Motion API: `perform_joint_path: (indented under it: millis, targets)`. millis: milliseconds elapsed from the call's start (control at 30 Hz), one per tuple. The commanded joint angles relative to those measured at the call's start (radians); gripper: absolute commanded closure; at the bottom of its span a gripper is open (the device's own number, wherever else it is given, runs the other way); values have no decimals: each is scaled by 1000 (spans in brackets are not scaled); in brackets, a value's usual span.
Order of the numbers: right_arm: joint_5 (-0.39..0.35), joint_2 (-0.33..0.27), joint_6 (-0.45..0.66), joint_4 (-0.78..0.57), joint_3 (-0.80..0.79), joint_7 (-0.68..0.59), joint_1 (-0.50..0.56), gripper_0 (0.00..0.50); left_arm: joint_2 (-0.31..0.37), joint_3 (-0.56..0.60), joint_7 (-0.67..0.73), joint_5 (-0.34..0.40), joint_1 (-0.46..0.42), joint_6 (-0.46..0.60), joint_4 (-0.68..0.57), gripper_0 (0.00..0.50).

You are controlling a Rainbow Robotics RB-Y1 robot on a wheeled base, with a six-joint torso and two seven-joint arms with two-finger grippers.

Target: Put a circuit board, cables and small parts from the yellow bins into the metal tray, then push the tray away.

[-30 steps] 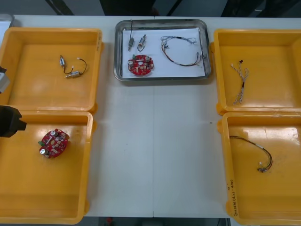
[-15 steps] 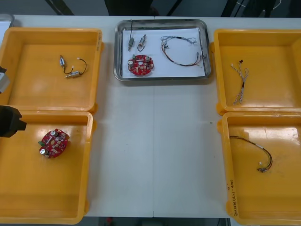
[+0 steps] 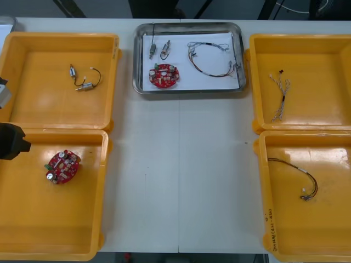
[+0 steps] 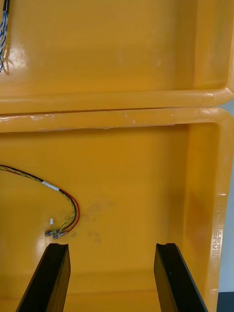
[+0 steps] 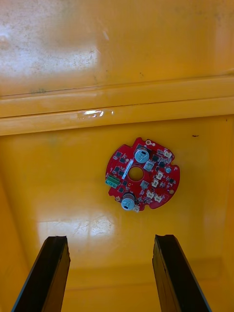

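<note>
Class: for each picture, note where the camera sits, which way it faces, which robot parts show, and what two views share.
Front view: above the arms, facing steeply down at the table, metal tray and yellow bins; left arm at the edge.
Left wrist view: on that wrist, facing down at a red circuit board; open left hand.
Right wrist view: on that wrist, facing down at a red and yellow cable; open right hand.
Shared: front and left wrist views both show that board in the near left bin.
</note>
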Motion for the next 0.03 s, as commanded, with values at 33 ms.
perform_joint_path:
  millis: [33]
  targets:
    - [7,-31,3,-30,-7,-28,17,0,43,25,16,6,16,6,-28,0]
